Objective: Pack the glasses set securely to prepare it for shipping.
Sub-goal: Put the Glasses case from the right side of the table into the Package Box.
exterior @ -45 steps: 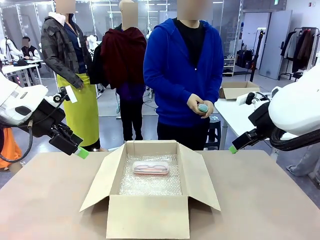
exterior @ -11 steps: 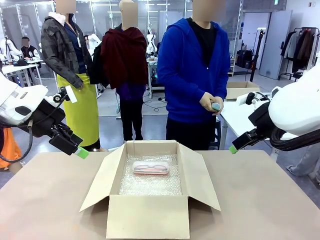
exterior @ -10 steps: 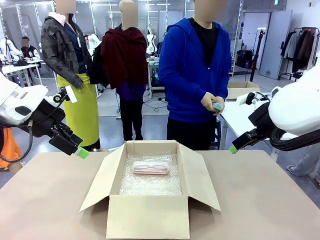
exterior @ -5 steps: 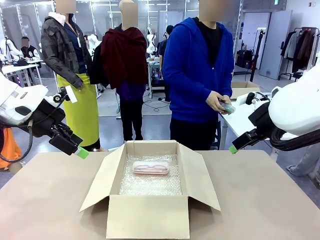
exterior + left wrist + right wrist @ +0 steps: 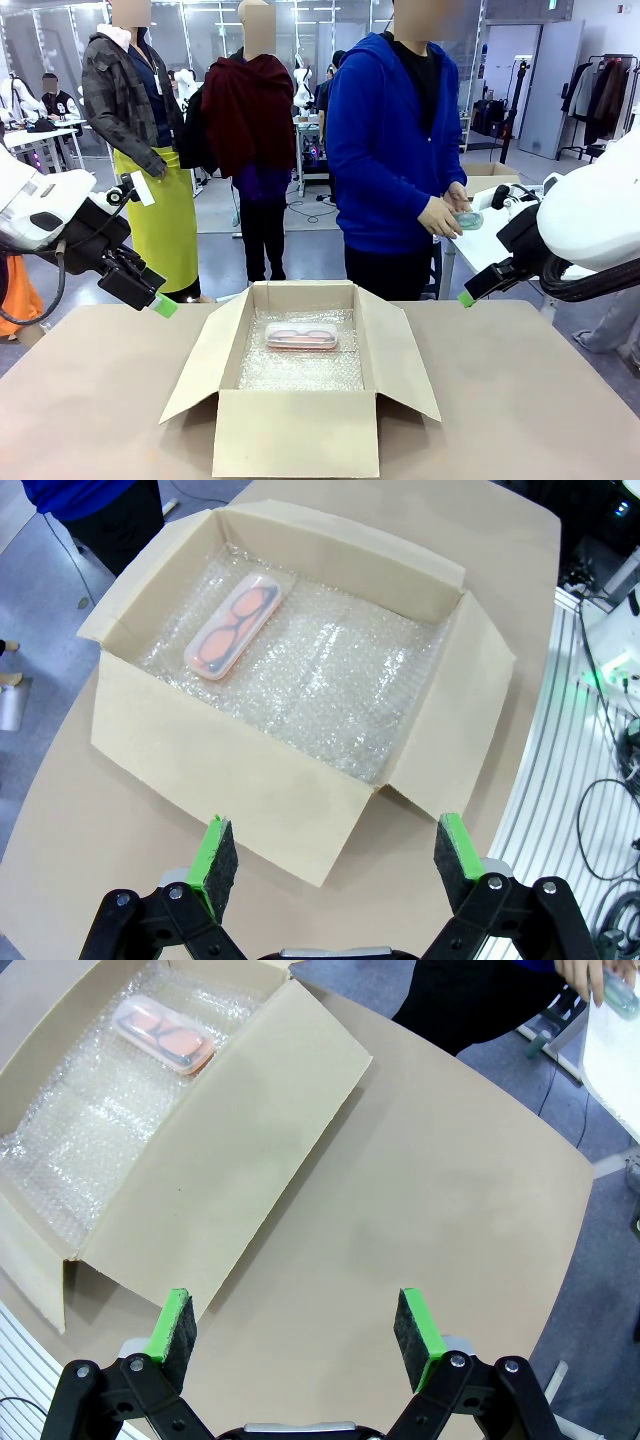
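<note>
Left fingers (image 5: 216,868) and right fingers (image 5: 176,1326) spread empty, well apart from the pink case (image 5: 232,626).

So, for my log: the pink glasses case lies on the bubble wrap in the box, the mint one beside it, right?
No: the front view shows the mint case in the person's hands; the pink case does lie on the bubble wrap in the box.

White left arm (image 5: 28,205), white right arm (image 5: 600,215), black fingers (image 5: 213,858), green pads (image 5: 415,1325).
</note>
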